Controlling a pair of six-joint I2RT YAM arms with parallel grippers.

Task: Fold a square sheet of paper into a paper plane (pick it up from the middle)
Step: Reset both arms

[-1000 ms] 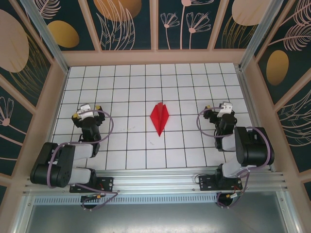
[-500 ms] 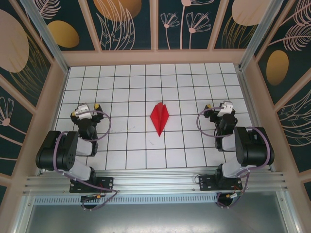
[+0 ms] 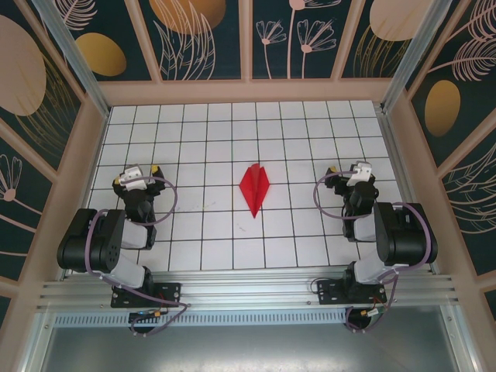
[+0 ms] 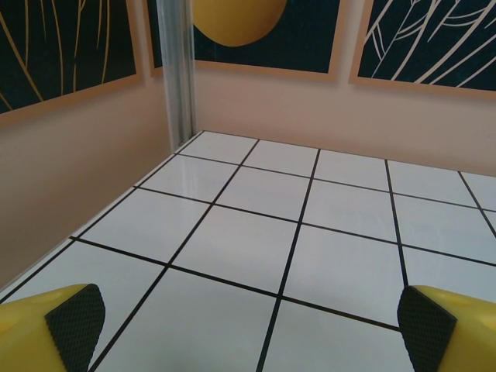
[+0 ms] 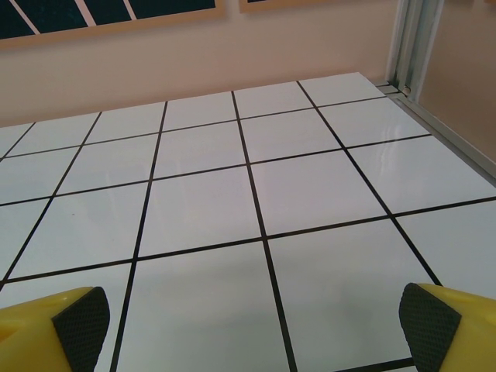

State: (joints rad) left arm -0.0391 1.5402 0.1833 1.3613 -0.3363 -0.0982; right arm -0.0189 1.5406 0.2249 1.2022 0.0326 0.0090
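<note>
The red paper plane [image 3: 254, 187], a narrow pointed dart with a centre crease, lies flat on the white tiled table [image 3: 232, 132] in the middle, its tip toward the near edge. My left gripper [image 3: 137, 176] hovers at the left side, about three tiles from the plane, open and empty. My right gripper [image 3: 350, 174] sits at the right side, also about three tiles away, open and empty. In the left wrist view the yellow fingers [image 4: 54, 325] stand wide apart over bare tiles. The right wrist view shows the same wide gap between its fingers [image 5: 446, 322].
Tan walls [image 3: 240, 91] with dark leaf-pattern panels enclose the table on three sides. Metal posts stand in the far corners [image 4: 177, 74]. An aluminium rail [image 3: 248, 291] runs along the near edge by the arm bases.
Between one second and half a second ago the left arm moved its elbow and its gripper slid slightly left. Nothing has moved since; the plane lies still.
</note>
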